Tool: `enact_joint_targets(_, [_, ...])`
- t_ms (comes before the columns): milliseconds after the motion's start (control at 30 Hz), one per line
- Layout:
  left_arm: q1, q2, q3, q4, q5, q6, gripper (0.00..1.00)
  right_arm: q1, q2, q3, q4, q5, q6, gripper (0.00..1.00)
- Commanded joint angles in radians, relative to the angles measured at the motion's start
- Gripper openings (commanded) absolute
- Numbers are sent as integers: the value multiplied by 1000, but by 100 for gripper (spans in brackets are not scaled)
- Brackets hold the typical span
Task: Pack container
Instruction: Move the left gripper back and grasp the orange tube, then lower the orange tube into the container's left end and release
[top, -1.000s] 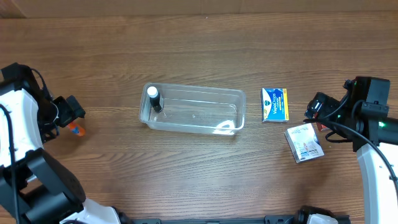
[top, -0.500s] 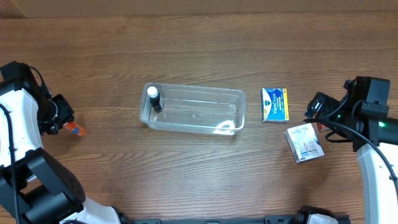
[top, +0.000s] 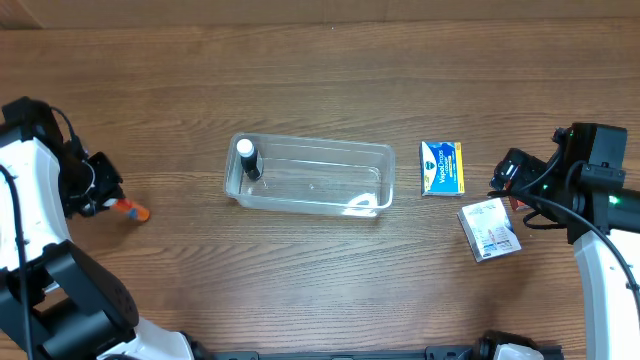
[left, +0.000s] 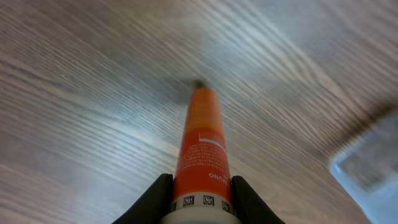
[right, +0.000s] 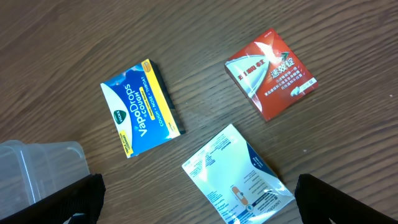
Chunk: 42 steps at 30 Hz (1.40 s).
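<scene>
Overhead, the container (top: 310, 175) lies near the middle of the table (top: 320, 70), its long sides running left to right, and a white-capped bottle (top: 247, 158) stands in its left end. Well to the left, the left tool (top: 100, 192) grips an orange tube (top: 130, 210). The left wrist view shows both fingers (left: 152, 196) pressed against the tube's sides, its base cut off by the frame edge, and whether its tip touches the wood cannot be told. To the right of the container lie a blue box (top: 441, 167) and a white box (top: 489, 229). A red box (right: 270, 73) shows whole only in the right wrist view, since the arm hides part of it overhead. The right tool (top: 512, 175) is spread wide and holds nothing.
</scene>
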Motion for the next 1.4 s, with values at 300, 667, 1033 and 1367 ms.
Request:
enact_joint_targets(300, [-613, -194, 277, -185, 54, 1, 4, -4, -2, 29, 4, -3, 1, 100])
enact_joint_targets(667, [-679, -2, 189, -179, -11, -40, 4, -4, -2, 29, 3, -3, 2, 100])
enact_joint_targets(1033, [-679, -1, -8, 86, -134, -41, 4, -4, -2, 29, 1, -3, 1, 100])
enact_joint_targets(1367, [-679, 17, -10, 111, -131, -38, 4, -4, -2, 29, 1, -3, 2, 100])
